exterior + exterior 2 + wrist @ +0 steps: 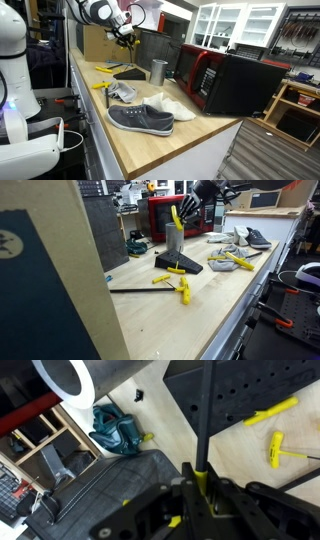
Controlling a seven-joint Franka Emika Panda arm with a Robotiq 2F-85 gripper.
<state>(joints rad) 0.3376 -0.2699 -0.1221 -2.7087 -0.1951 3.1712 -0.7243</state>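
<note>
Jaws were closed almost fully on one yellow-handled T-key (176, 218), gripped by its handle and held at a slant over the single black holder block (181, 262). Further right in the wrist view, one more T-key (270, 410) lay loose on the surface (240, 475), within easy reach.

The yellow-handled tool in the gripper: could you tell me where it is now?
In an exterior view the yellow-handled tool is held in the gripper just above the black stand, with the red microwave behind it.
</note>
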